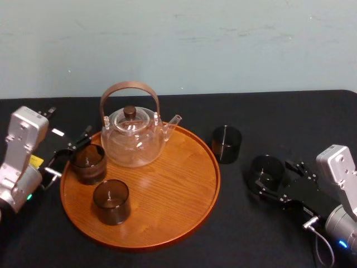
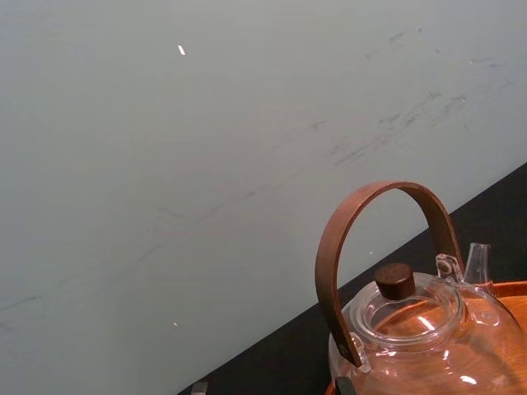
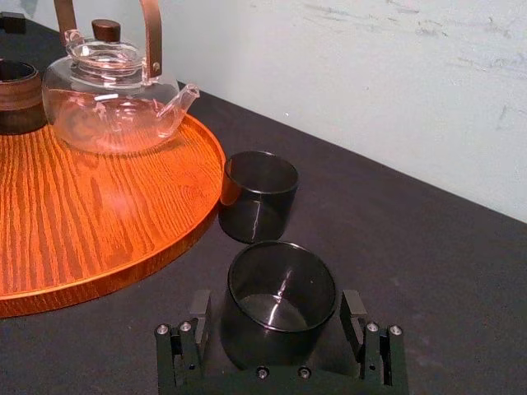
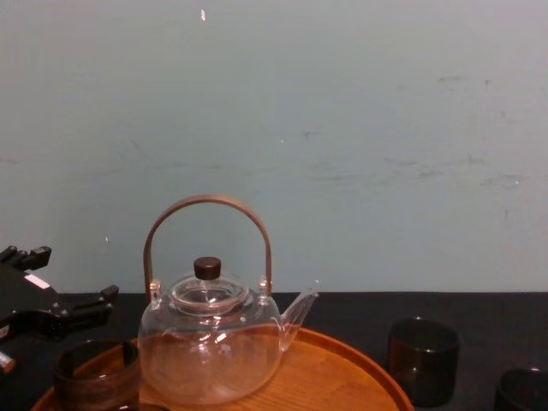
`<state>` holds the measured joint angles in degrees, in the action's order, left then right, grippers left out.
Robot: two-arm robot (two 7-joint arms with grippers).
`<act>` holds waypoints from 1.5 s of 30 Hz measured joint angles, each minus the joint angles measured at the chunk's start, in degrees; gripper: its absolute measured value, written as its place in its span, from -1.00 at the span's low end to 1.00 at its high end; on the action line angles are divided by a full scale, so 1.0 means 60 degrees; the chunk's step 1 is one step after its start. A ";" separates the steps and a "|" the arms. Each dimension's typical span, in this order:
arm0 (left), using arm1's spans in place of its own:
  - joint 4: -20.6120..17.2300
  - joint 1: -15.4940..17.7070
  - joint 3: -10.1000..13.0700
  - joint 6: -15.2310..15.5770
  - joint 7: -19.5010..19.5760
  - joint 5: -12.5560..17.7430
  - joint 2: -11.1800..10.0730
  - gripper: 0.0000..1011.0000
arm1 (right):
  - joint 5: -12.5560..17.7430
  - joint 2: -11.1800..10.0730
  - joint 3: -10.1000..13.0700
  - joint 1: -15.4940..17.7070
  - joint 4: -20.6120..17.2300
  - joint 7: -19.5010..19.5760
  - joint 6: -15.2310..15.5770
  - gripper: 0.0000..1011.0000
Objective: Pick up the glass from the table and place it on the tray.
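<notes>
Right gripper is sitting low on the black tabletop, right of the tray. Its jaws are standing apart on both sides of the dark glass. The right wrist view is showing a thin gap on each side, so there is no clamp. The head view is not making that gap clear. This glass is standing upright on the tabletop, well off the tray.

A 2nd loose glass is standing upright between that one and the tray, just beside the tray rim.

The head view is showing 4 glasses in all, 2 of them on the tray. The rear tray glass is sitting by the left rim and the front tray glass nearer the robot. The glass teapot is standing upright at the tray's back.

Left gripper is hanging at the tray's left edge with its jaws apart, by the rear tray glass. Contact cannot be told. The chest view is putting it above and left of that glass. The left wrist view is catching the teapot's handle and lid against the wall.
</notes>
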<state>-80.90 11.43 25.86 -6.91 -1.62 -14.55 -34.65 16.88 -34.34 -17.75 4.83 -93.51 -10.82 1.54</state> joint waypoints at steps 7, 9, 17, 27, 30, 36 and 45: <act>0.0000 0.0000 0.0000 0.0000 0.0000 0.0000 0.0000 0.98 | -0.0104 0.0112 0.0138 0.0092 0.0011 -0.0094 0.0042 0.98; 0.0000 0.0000 0.0000 0.0000 0.0001 -0.0001 0.0000 0.98 | -0.0122 0.0135 0.0163 0.0107 0.0011 -0.0119 0.0058 0.98; 0.0000 0.0000 0.0000 0.0000 0.0000 -0.0001 0.0000 0.98 | -0.0185 0.0348 0.0301 0.0107 0.0244 -0.0295 0.0153 0.98; 0.0000 0.0000 0.0000 0.0000 0.0000 0.0000 0.0000 0.98 | -0.0186 0.0624 0.0474 -0.0120 0.0503 -0.0582 0.0381 0.98; 0.0000 0.0000 0.0000 0.0000 0.0000 0.0000 0.0000 0.98 | -0.0243 0.0728 0.0516 -0.0236 0.0599 -0.0679 0.0451 0.98; 0.0000 0.0001 0.0000 0.0000 0.0000 0.0000 0.0000 0.98 | -0.0399 0.0870 0.0516 -0.0455 0.0750 -0.0843 0.0470 0.98; 0.0000 0.0000 0.0000 0.0000 0.0000 0.0000 0.0000 0.98 | -0.0668 0.1237 0.0441 -0.0964 0.1331 -0.1107 0.0422 0.98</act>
<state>-80.90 11.43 25.86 -6.91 -1.62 -14.55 -34.64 12.87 -26.91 -15.10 -0.95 -85.52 -17.46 4.07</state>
